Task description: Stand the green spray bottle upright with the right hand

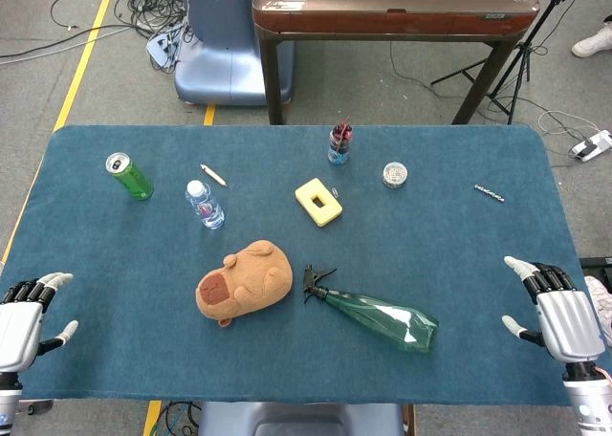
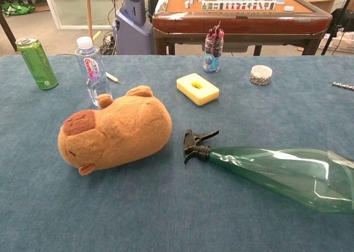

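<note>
While the green spray bottle (image 1: 382, 317) lies flat beside the capybara plush (image 1: 244, 281), the spread, empty right hand (image 1: 559, 312) should grasp its wide body.

Spray bottle (image 1: 380, 316) lying on its side on the table (image 1: 459, 254), just right of the plush toy (image 1: 245, 280). Behind them: can (image 1: 128, 176), water bottle (image 1: 205, 205), sponge (image 1: 318, 201), cup (image 1: 339, 144). Hands at the near corners: left hand (image 1: 27, 323), right hand (image 1: 557, 305).

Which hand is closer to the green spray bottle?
Right. The right hand is open just past the spray bottle's base; the left hand hovers at the table's near left corner.
</note>
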Controlling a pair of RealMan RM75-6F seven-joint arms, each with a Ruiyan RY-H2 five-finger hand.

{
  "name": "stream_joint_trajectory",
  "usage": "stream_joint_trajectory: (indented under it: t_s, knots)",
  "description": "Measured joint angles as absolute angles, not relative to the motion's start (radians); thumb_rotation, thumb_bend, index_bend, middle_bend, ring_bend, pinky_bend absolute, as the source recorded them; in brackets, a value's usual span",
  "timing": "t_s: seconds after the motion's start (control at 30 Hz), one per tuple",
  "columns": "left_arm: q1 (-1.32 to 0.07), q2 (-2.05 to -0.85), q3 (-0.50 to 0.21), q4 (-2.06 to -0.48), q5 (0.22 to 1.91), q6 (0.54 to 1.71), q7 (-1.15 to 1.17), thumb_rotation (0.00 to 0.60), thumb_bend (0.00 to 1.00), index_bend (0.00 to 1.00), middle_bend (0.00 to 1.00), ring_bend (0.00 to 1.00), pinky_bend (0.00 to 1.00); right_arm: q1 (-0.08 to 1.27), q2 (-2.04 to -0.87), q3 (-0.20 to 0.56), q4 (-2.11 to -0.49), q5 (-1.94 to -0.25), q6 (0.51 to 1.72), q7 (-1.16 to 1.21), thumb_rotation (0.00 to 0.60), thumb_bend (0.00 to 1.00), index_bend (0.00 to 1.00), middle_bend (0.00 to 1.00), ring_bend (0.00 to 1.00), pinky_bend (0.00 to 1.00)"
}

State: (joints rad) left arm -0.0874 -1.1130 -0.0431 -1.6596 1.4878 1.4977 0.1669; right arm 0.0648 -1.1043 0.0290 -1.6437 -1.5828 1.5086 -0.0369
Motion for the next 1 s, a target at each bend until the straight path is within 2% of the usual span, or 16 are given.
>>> stream_joint_trajectory:
  t_s: [0.57, 0.77, 0.9, 1.0]
  knots:
    - [-0.085, -1.113, -0.036, -1.662, 1.495, 1.496, 0.170, 0.600, 0.24, 0.24, 0.24, 0.24, 0.20, 0.078, -1.112, -0.007, -1.649, -1.652, 1.490, -0.019, 0.600, 0.08, 0.19, 0.25, 0.19, 0.22]
    - [-0.085, -1.110, -0.033, -1.666, 1.494, 1.491, 0.171, 0.600, 0.24, 0.24, 0.24, 0.24, 0.20, 0.108, -1.135, -0.030, -1.661, -1.685, 1.436, 0.017, 0.600, 0.02, 0.18, 0.24, 0.16, 0.22]
    - [-0.084, -1.110, -0.030, -1.667, 1.493, 1.488, 0.171, 0.600, 0.24, 0.24, 0.24, 0.24, 0.20, 0.128, -1.156, -0.040, -1.667, -1.699, 1.402, 0.031, 0.600, 0.00, 0.18, 0.18, 0.10, 0.22]
    - [-0.084, -1.109, -0.028, -1.670, 1.492, 1.483, 0.175, 0.600, 0.24, 0.24, 0.24, 0.24, 0.20, 0.144, -1.166, -0.049, -1.676, -1.700, 1.365, 0.035, 0.600, 0.00, 0.11, 0.09, 0.04, 0.18]
